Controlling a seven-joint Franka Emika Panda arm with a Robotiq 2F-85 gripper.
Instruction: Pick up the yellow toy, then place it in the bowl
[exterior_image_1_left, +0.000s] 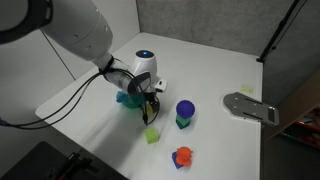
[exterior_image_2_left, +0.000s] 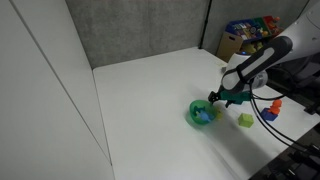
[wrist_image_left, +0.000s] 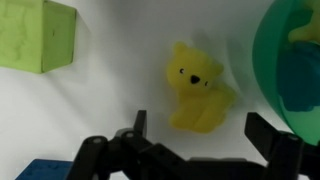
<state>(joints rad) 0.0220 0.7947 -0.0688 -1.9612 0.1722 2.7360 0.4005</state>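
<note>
The step in hand is the grasp. In the wrist view the gripper (wrist_image_left: 200, 135) hangs with its jaws apart, one on each side of the yellow toy (wrist_image_left: 197, 90), which lies on the white bench (wrist_image_left: 110, 100) and touches neither jaw. The bowl (wrist_image_left: 268, 50) stands just right of the toy in that view, and the pale yellow-green cube (wrist_image_left: 35, 35) lies apart at the far left. The toy appears small and irregular, so the grasp should centre on its widest part. Judged from this view, the gripper should descend straight until the jaws bracket the body, then close. The right jaw passes near the bowl's rim, so lateral drift toward it risks a knock. After closure, a clear lift is advisable before the short transfer over the rim, with release low above the bowl.
</note>
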